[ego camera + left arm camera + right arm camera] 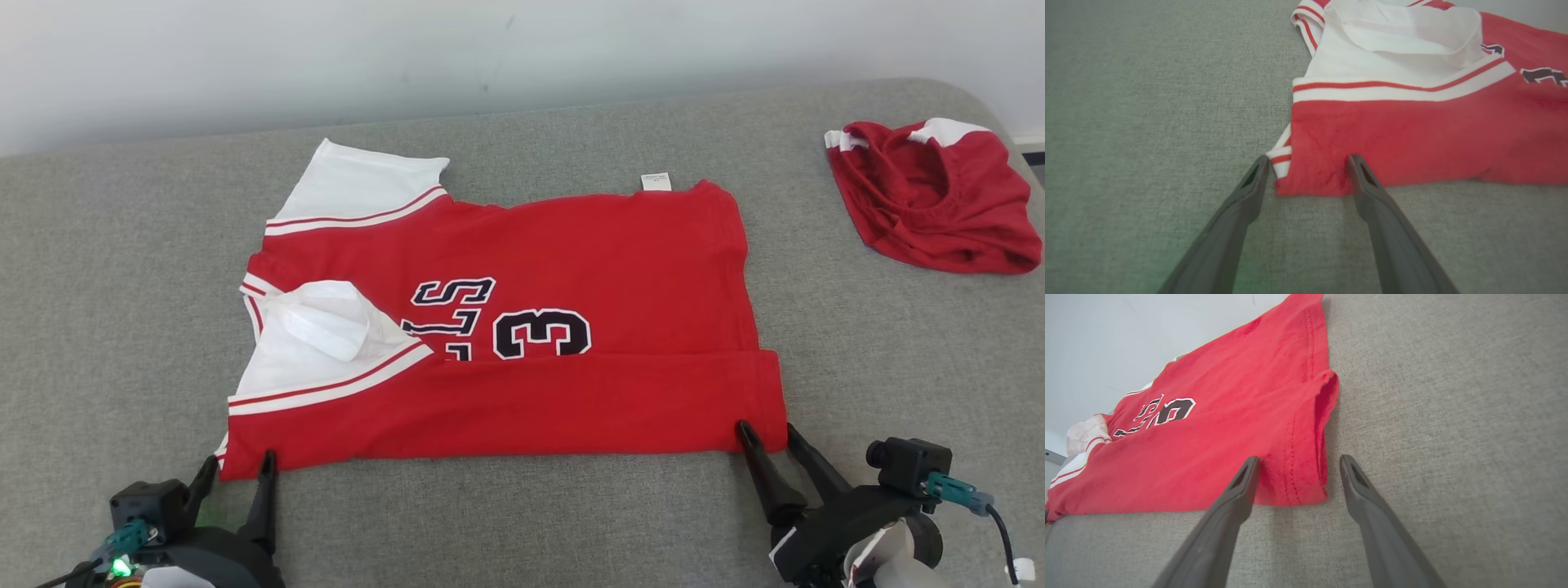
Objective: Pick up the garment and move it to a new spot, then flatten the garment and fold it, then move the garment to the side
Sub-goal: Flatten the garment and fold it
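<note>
A red jersey (571,269) with white sleeves and black lettering lies spread on the grey cushion, its near strip folded up over the front. My left gripper (241,467) stands open at the jersey's near left corner (1310,179), one finger on each side of it. My right gripper (766,434) is open too, straddling the near right corner (1298,486) at the hem. Neither holds any cloth. The near sleeve (326,343) is folded over onto the chest.
A second red and white garment (935,196) lies crumpled at the far right of the cushion. The grey cushion (522,514) runs wide to left and right, with a pale wall (522,49) behind it. A small white label (655,180) sticks out at the jersey's far edge.
</note>
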